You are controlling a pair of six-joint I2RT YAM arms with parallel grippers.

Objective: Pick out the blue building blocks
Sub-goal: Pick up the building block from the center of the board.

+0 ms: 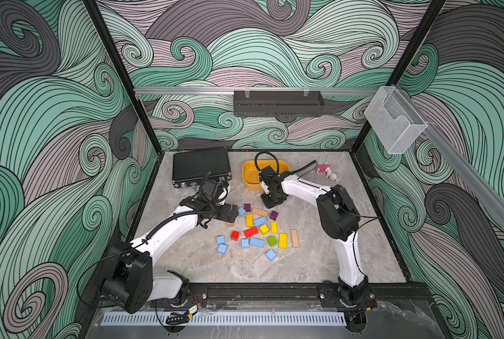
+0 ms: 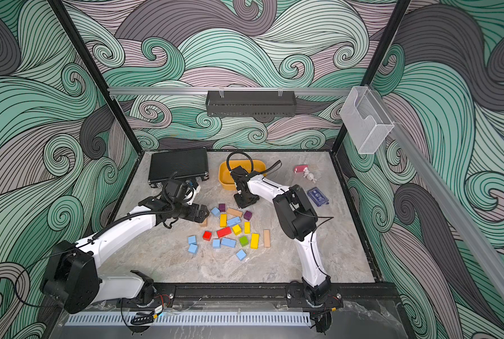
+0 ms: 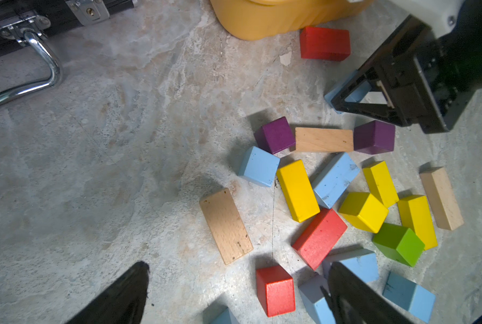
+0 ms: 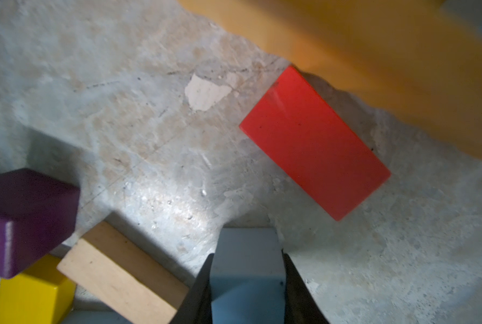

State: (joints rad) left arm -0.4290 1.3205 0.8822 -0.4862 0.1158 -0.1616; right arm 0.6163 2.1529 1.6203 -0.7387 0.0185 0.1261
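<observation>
- The right fingers (image 4: 199, 294) stand narrow, clamped on a light-blue cube (image 4: 246, 252), with one finger against each side face.
- In the left wrist view the cube sits low at the bench (image 1: 318, 258). Whether it is off the surface cannot be told.
- In both top views this grip is at 12 o'clock of the block heap, just at 6 o'clock of the yellow tub (image 1: 249, 176). The arm hides the cube there.
- The left fingers (image 3: 122, 294) are spread wide with nothing between them, at 10 o'clock of the heap.
- The other blue building blocks (image 1: 256, 242) lie loose on the bench.
- A corner cube (image 1: 241, 211) lies at 10 o'clock of the heap, just beside the left fingers.
- A blue bar (image 1: 259, 221) lies mid-heap among yellow blocks (image 1: 249, 220).
- A pair of cubes (image 1: 220, 239) lies close together at 8 o'clock.
- A small cube (image 1: 245, 243) sits beside a longer blue piece at 6 o'clock.
- A lone cube (image 1: 271, 254) lies apart at 5 o'clock.
- A red bar (image 4: 315, 143) lies flat at the foot of the tub, near the gripped cube but not touching it.
- A black case (image 1: 200, 165) lies at 11 o'clock of the bench, and a pink-and-white item (image 1: 322, 169) at 1 o'clock.
- In a top view a dark blue card packet (image 2: 318, 197) shows at 2 o'clock.
</observation>
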